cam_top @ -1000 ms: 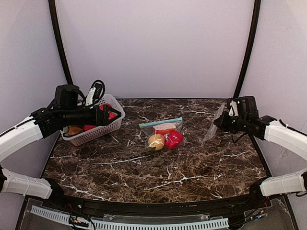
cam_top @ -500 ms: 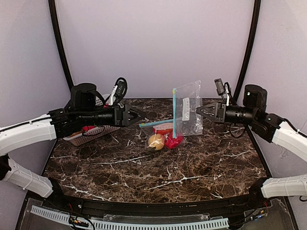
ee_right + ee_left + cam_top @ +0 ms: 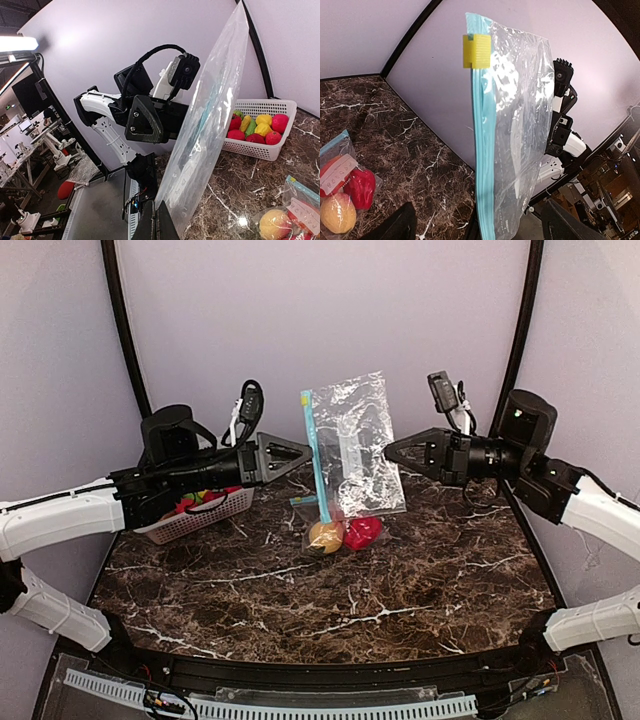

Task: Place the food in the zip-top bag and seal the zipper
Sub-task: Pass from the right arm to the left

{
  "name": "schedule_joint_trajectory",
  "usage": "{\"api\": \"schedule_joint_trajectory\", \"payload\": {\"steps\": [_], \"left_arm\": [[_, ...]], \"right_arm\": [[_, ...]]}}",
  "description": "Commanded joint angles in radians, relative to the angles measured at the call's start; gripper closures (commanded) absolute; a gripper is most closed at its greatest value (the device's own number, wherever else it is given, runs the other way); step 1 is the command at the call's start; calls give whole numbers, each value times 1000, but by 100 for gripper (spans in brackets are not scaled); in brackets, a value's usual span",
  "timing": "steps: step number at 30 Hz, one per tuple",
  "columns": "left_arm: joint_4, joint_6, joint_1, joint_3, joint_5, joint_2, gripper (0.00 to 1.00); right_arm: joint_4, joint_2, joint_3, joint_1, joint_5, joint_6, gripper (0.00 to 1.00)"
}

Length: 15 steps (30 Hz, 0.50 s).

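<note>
The empty zip-top bag (image 3: pixel 355 445) hangs above the table (image 3: pixel 300 600), pinched at its side edge by the right hand (image 3: pixel 392 450) — thin, limp, slippery film. The left hand (image 3: pixel 298 456) gapes wide just short of the teal zipper strip (image 3: pixel 318 465), the stiffest place to grab, I'd say. The food (image 3: pixel 205 500) sits in the basket (image 3: pixel 190 528).

We look down from above and behind the arms, across the counter (image 3: pixel 300 590) to the back wall, far enough off to hold both arms. The left wrist view looks past the left fingers (image 3: pixel 567 225), close against the raised bag (image 3: pixel 510 150), with the right arm (image 3: pixel 563 100) behind it. The right wrist view faces the opposite way, toward the left arm (image 3: pixel 112 137). All three views share the raised bag and the bag of food (image 3: pixel 340 525).
</note>
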Motion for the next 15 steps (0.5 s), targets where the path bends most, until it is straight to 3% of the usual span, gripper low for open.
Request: {"api": "schedule_joint_trajectory", "payload": {"steps": [1,4,7,12,15], "left_arm": [[79,-25,-2,16,31,-6,14],[128,-53,-2,14,47,4,19],[182,-73,-2,14,60,14,32],[205,-90,-2,23,61,33,38],[232,-105,-2,20,61,43,48]], "right_arm": [[72,11,28,24,-63,16,100],[68,12,26,29,-66,11,100],[67,18,21,29,-76,10,100],[77,22,18,35,-94,16,100],[71,21,20,35,-98,12,100]]}}
